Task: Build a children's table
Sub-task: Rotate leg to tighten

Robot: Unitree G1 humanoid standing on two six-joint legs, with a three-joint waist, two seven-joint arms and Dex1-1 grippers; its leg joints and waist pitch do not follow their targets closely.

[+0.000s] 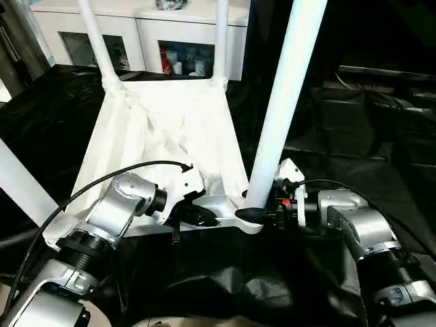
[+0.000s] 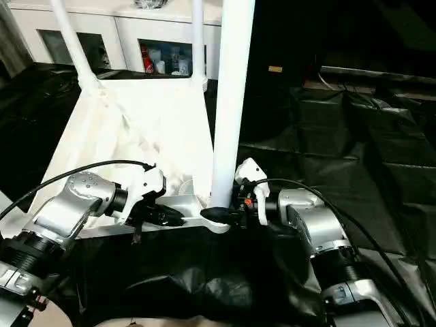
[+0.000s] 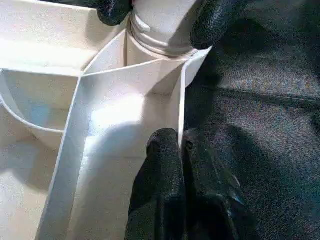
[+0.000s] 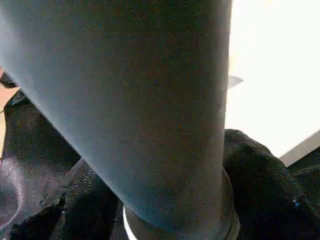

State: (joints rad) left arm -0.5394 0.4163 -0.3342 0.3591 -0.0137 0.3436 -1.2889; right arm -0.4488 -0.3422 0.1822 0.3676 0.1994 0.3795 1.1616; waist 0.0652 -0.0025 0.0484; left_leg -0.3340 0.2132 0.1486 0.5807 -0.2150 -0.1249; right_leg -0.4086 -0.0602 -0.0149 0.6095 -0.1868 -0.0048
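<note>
I see the L end effector (image 3: 181,150) pinched shut on the near rim of the upturned white ribbed plastic tabletop (image 1: 170,129), R end effector (image 1: 267,214) clasping the near-right white tubular leg (image 1: 283,102) at its socket.

Tabletop (image 1: 163,129): white plastic, smooth with a soft sheen; moulded thin ribs on the upturned underside.
Legs (image 1: 283,102): white plastic tubes, smooth and faintly glossy, ridged rings at the base collar.
Floor covering (image 1: 354,136): black sheeting, crinkled, glossy highlights on the folds.
Forearms (image 1: 126,197): silver metal, brushed satin finish.
Fingers (image 3: 167,170): black, matt, finely pebbled rubbery skin.
Cables (image 1: 102,178): black, smooth, slightly shiny.
Cabinet (image 1: 146,27): white, smooth fronts with glass doors.
</note>
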